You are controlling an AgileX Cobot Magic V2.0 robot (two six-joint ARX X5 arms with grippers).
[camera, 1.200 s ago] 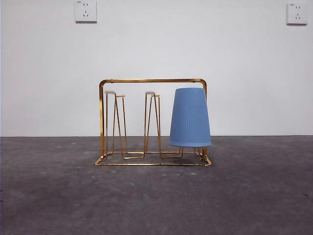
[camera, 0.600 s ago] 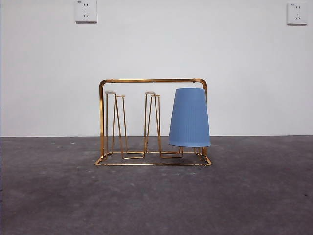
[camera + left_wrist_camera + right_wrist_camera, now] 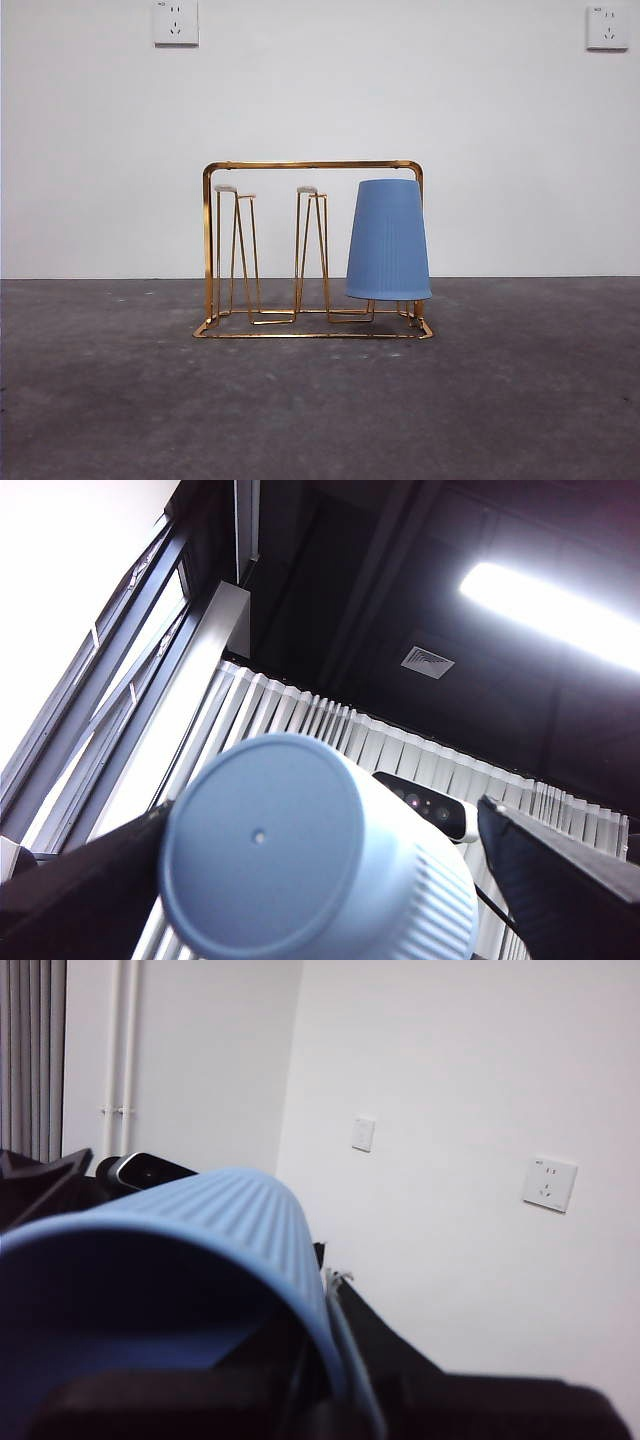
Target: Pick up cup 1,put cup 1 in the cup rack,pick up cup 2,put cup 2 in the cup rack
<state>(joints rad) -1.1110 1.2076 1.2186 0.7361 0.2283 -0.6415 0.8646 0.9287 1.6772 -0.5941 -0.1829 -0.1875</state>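
Note:
The gold wire cup rack stands mid-table in the front view. A blue ribbed cup hangs upside down on its right prongs. The left and middle white-tipped prongs are bare. Neither arm shows in the front view. In the left wrist view my left gripper is open around a light blue cup, with the cup's bottom towards the camera and the gripper aimed up at the ceiling. In the right wrist view a blue ribbed cup lies close over my right gripper. Its rim sits between the dark, blurred jaws.
The table is dark grey, with a white wall behind it. Two wall sockets are high on the wall. A small camera unit shows behind the light blue cup and also shows in the right wrist view.

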